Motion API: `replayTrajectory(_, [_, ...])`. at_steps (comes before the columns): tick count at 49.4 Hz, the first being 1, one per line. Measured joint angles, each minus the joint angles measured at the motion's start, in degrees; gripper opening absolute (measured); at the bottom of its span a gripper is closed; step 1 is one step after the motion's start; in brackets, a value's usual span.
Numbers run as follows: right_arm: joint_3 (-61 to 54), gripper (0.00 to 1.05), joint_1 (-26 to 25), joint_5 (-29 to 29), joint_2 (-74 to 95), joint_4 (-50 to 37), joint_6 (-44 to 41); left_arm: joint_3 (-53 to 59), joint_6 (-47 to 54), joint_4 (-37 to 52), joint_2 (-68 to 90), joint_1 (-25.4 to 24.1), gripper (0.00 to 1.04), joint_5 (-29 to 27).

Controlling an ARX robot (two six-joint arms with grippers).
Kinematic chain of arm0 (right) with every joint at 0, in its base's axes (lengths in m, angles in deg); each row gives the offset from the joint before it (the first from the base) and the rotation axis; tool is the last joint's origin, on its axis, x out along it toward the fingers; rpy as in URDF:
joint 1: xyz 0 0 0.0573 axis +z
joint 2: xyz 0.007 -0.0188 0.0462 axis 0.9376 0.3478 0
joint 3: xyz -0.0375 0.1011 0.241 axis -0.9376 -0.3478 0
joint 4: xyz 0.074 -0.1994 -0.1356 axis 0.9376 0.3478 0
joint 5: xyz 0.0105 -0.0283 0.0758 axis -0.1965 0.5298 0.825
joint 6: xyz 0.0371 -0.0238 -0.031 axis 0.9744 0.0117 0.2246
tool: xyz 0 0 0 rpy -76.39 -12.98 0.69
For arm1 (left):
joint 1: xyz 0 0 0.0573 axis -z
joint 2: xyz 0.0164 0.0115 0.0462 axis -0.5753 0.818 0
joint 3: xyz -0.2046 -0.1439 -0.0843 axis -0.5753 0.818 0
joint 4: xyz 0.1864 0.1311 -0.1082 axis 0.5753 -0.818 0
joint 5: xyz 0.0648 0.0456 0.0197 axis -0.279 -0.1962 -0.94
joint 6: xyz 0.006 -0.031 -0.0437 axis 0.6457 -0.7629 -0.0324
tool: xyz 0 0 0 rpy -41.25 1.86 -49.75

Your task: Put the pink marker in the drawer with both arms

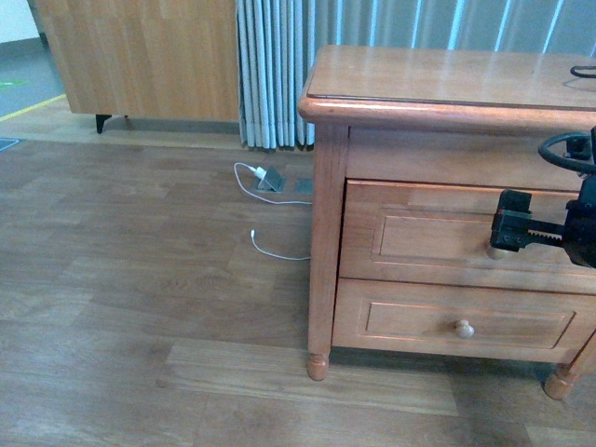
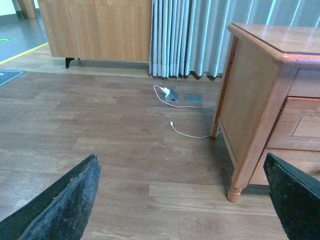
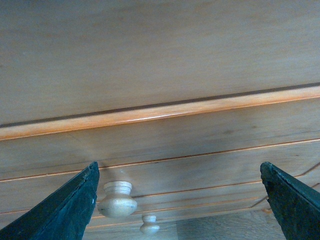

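The right gripper point(image 1: 514, 230) hangs directly in front of the drawer point(image 1: 438, 237), its black fingers reaching toward the drawer's pale knob, which it partly covers in the front view. In the right wrist view its jaws are spread wide, one dark finger point(image 3: 62, 210) at each lower corner of the picture, and the round knob point(image 3: 117, 199) sits between them, closer to one finger, with nothing pinched. Farther along the same cabinet front, the lower drawer's knob point(image 3: 149, 224) shows small beneath it. The left gripper point(image 2: 185, 210) is out of the front view; in the left wrist view its jaws are likewise spread wide and hold nothing, with bare floor between them. The drawer is shut, flush with the cabinet point(image 1: 326, 214) face, just below the cabinet's top edge and above the matching lower drawer point(image 1: 456, 321). The cabinet's tabletop point(image 1: 447, 79) is a glossy honey brown, and a loop of black cable point(image 1: 583, 71) lies at its far right edge. The pink marker cannot be seen in any view. To the cabinet's left, on the wooden floor point(image 1: 140, 279), a white cable point(image 1: 270, 250) trails away from a small grey floor socket point(image 1: 271, 179) near the pleated curtain point(image 1: 275, 74). Beyond the curtain, farther left of the cabinet, stands a large pale wooden panel point(image 1: 140, 56) on a dark foot.
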Motion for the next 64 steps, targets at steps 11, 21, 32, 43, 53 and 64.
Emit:
replayTrajectory(11, [-6.51,0.96,-1.16,1.44,-10.88,7.32,1.03,-0.02,0.00,0.00,0.00,0.00,0.99,0.00])
replayTrajectory(21, [-19.54,0.96,-4.55,8.37,-31.52,13.86,4.39,0.00,0.00,0.00,0.00,0.00,0.99,0.00])
replayTrajectory(32, [-29.51,0.96,-9.18,14.47,-52.50,22.84,5.29,0.00,0.00,0.00,0.00,0.00,0.99,0.00])
replayTrajectory(43, [-35.76,0.96,-15.04,21.86,-73.68,35.82,5.86,0.00,0.00,0.00,0.00,0.00,0.99,0.00])
replayTrajectory(53, [-38.23,0.96,-21.33,25.97,-88.08,45.35,5.84,-0.02,0.00,0.00,0.00,0.00,0.99,0.00])
replayTrajectory(64, [-38.71,0.95,-21.75,25.97,-88.74,44.61,5.38,-0.02,0.00,0.00,0.00,0.00,0.99,0.00])
